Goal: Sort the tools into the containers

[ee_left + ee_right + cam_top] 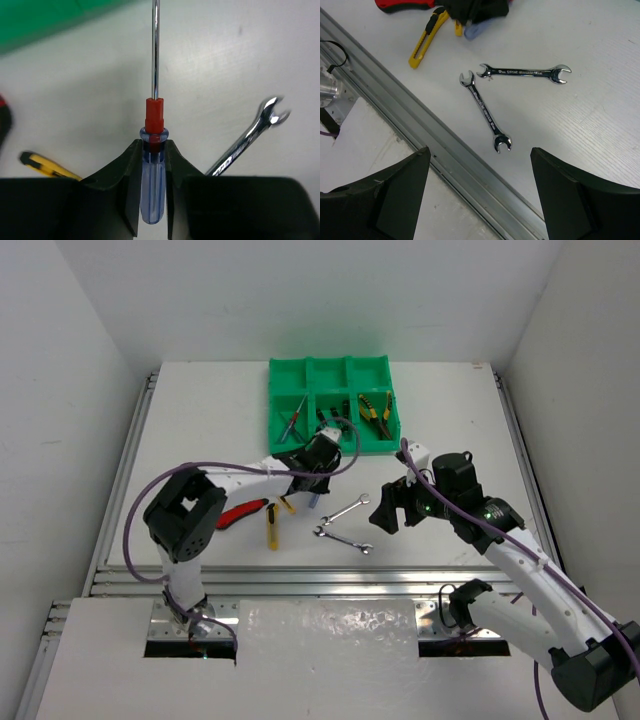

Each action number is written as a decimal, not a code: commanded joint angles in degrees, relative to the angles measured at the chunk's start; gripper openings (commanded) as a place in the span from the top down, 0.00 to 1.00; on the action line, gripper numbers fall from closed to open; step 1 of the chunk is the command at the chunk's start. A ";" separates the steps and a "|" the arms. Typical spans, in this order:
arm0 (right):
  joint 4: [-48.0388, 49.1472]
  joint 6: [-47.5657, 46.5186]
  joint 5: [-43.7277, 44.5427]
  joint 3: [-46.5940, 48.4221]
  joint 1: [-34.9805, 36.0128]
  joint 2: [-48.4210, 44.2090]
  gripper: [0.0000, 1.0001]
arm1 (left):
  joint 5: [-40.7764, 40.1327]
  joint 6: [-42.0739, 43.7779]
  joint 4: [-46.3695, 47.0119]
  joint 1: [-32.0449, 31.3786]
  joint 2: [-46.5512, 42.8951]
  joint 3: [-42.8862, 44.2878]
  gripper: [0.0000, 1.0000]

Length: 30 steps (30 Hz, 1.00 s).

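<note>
My left gripper is shut on a screwdriver with a clear blue handle and red collar, its shaft pointing toward the green six-compartment tray. It hovers just in front of the tray. My right gripper is open and empty, right of two silver wrenches. In the right wrist view the gripper appears below the wrenches. The tray's front compartments hold a screwdriver, a dark tool and yellow-handled pliers.
A red-black utility knife and two yellow box cutters lie on the table left of the wrenches. A metal rail runs along the table's near edge. One wrench lies right of my left fingers.
</note>
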 commanded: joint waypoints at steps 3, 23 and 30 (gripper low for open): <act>2.14 -0.44 -0.42 0.39 0.02 0.34 0.18 | -5.80 -7.85 2.74 7.07 -6.20 6.94 1.00; 2.84 -0.79 -2.62 0.03 -0.07 1.75 0.18 | 0.97 -0.83 2.75 19.83 18.50 35.68 1.00; 3.90 -0.96 -4.03 -0.49 0.02 1.40 0.18 | -3.85 -4.08 -1.48 20.44 21.76 39.13 0.17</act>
